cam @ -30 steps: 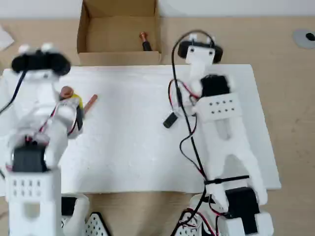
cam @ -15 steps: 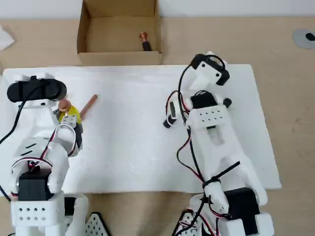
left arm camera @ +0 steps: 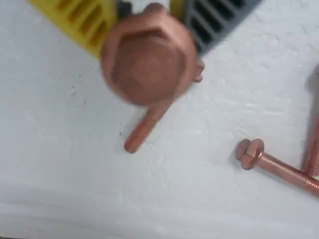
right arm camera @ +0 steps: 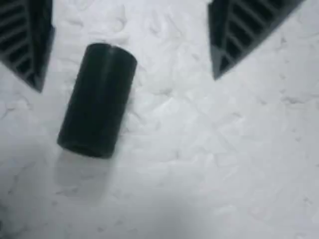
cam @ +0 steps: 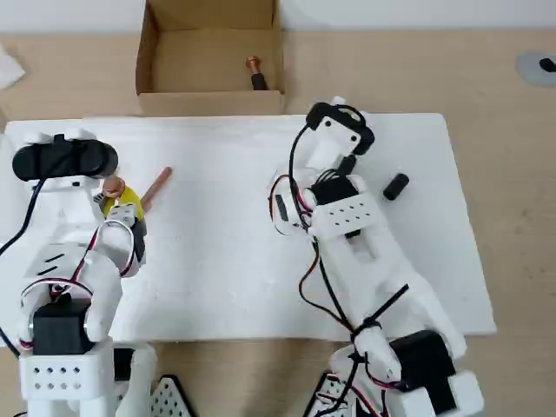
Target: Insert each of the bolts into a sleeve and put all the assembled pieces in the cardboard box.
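Note:
My left gripper [cam: 122,201] [left arm camera: 149,30] is shut on a copper bolt [cam: 113,187] [left arm camera: 149,57] at the left of the white foam sheet [cam: 226,261]. The bolt's hexagonal head faces the wrist camera. A loose bolt [cam: 157,186] lies just to its right. In the left wrist view another loose bolt [left arm camera: 259,158] lies on the foam. A black sleeve [cam: 395,185] [right arm camera: 97,102] lies on its side right of the right arm [cam: 347,208]. My right gripper [right arm camera: 127,79] hangs open over another, not touching. The cardboard box [cam: 148,52] at the back holds one assembled piece [cam: 254,74].
Black cables loop around the right arm's wrist above the middle of the foam. A grey disc [cam: 537,67] lies on the wooden table at the far right. Bare foam stretches between the two arms.
The right arm has drawn back and swung left, uncovering the black sleeve. The left arm pulled back with the bolt a second ago and has kept still since.

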You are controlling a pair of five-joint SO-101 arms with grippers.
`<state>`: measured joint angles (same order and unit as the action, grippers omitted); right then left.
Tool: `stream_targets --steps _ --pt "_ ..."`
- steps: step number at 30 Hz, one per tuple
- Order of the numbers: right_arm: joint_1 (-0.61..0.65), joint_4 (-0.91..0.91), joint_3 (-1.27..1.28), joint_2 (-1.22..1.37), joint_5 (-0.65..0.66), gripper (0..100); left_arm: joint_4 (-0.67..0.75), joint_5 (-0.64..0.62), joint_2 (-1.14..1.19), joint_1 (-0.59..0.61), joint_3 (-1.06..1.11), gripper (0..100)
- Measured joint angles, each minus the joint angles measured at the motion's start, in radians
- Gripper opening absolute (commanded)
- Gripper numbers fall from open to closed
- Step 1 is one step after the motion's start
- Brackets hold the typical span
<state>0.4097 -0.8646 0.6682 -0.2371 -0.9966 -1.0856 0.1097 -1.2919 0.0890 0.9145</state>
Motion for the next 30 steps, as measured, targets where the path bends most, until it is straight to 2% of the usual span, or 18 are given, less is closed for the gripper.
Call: stream_targets --steps 14,17,22,30 --pt "-0.025 0.002 -0.023 0.172 0.0 25.1 0.0 0.0 -0.002 0.0 0.054 1" --pt "-0.025 0.0 -0.026 0.176 0.0 19.9 0.0 0.0 -0.002 0.0 0.054 1" --pt "-0.038 -0.009 -0.02 0.178 0.0 0.9 0.0 0.0 -0.002 0.0 0.054 1" --pt "-0.054 -0.026 -0.014 0.18 0.0 1.0 0.0 0.0 -0.002 0.0 0.054 1"
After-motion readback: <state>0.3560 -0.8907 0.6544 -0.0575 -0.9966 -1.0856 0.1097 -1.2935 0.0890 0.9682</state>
